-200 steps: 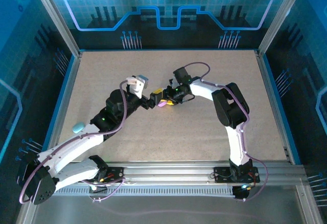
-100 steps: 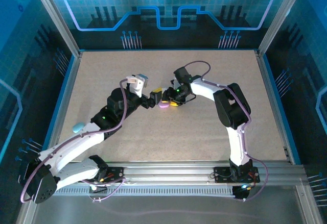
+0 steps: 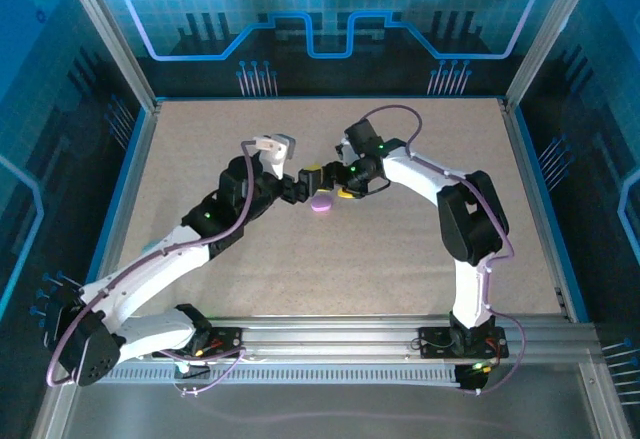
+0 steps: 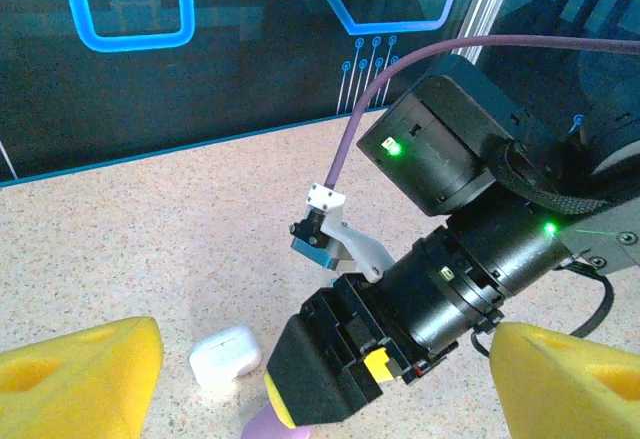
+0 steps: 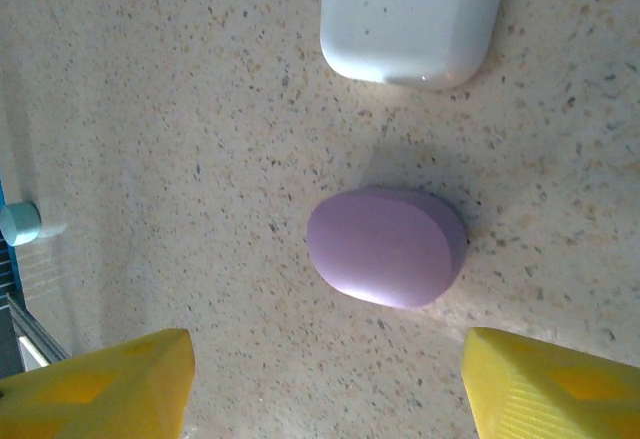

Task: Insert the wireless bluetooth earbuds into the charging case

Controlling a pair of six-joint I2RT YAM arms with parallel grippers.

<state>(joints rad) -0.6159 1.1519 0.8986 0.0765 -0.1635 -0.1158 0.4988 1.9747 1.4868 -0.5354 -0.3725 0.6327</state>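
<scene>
A closed purple charging case lies on the table, seen from above. My right gripper hangs over it, open, its yellow fingertips well apart, with bare table between them. A closed white case lies just beyond the purple one. My left gripper is open too. The right gripper's black finger and the purple case's edge show between the left gripper's yellow pads, and the white case lies ahead. In the top view the two grippers meet mid-table. The earbuds are out of view.
The table is speckled beige with a blue rim, and aluminium posts stand at its corners. A small teal thing shows at the left edge of the right wrist view. The right arm's purple cable loops close to the left wrist camera.
My right gripper has opened and drawn back off the purple case, which stays on the table. The left arm has moved only a little and stays open.
</scene>
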